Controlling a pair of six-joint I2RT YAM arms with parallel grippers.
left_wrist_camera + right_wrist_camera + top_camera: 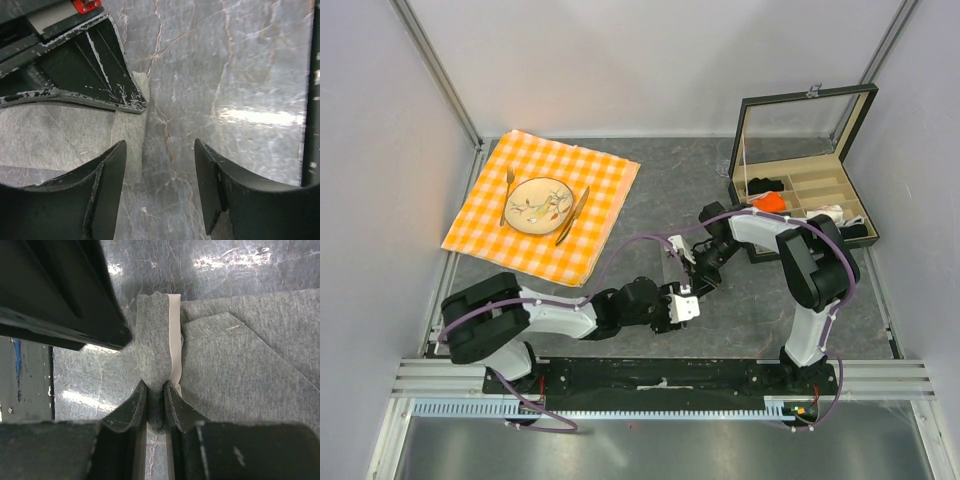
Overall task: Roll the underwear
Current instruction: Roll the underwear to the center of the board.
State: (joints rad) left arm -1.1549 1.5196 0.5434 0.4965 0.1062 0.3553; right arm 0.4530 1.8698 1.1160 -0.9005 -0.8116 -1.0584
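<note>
The grey underwear [235, 365] lies partly folded on the marble-grey table, and its cream-white strip [174, 335] runs along a bunched fold. My right gripper [155, 387] is shut on that fold, with cloth pinched between the jaws. In the top view it [692, 280] sits mid-table over the cloth [667, 268], which is hard to tell from the table. My left gripper [160, 145] is open and empty just above the table at the cloth's edge [75, 130], close to the right gripper's fingers [95, 65]. In the top view the left gripper [682, 306] is right next to the right one.
An orange-and-white checked cloth [603, 185] with a plate [540, 205], fork and knife lies at the back left. A black compartment box [755, 250] with its lid open holds small garments at the back right. Grey walls enclose the table.
</note>
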